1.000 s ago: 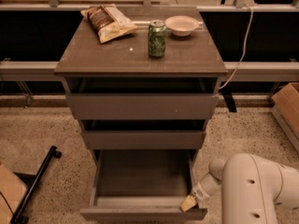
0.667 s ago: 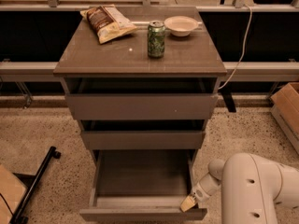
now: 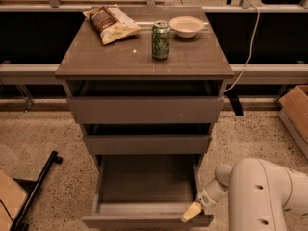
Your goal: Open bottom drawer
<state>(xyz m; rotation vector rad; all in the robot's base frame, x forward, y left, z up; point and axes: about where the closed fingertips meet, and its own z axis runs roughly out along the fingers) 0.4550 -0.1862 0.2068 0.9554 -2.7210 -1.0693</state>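
The bottom drawer (image 3: 144, 186) of the grey-brown cabinet stands pulled far out, its empty inside showing and its front panel (image 3: 144, 221) at the lower edge of the camera view. My gripper (image 3: 191, 211) reaches in from the white arm (image 3: 267, 196) at the lower right. Its pale tip rests at the right end of the drawer's front panel, on its top edge. The top drawer (image 3: 146, 109) and middle drawer (image 3: 147, 144) sit slightly out above it.
On the cabinet top (image 3: 96, 57) lie a chip bag (image 3: 110, 23), a green can (image 3: 160, 40) and a white bowl (image 3: 186, 25). A cardboard box (image 3: 296, 112) stands at the right, a black bar (image 3: 33, 191) on the floor at the left. A white cable (image 3: 248, 47) hangs behind.
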